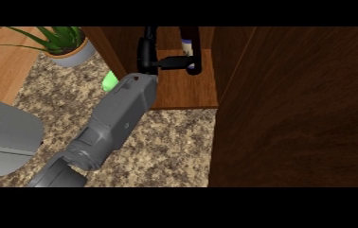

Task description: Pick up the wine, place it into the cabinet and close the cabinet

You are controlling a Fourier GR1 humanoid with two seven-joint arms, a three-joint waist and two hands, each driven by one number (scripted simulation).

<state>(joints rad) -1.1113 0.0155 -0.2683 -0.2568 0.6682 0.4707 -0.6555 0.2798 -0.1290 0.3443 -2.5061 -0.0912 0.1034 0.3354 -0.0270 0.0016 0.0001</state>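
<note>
Speckled granite worktop (174,142) fronts the open brown wooden cabinet (185,87), where the left hand (150,57), fingers open and straight beside the dark wine bottle (190,52) at twelve o'clock, seems to have released it; next: withdraw, shut the door (287,109).

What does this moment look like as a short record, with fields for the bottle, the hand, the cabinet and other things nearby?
wine bottle: upright on the cabinet shelf, dark, mostly hidden
hand: one black hand inside the cabinet, fingers reaching to the bottle; which arm is unclear
cabinet door: open, at the view's right
counter: speckled stone
nearby: potted plant, green object behind the forearm
</note>
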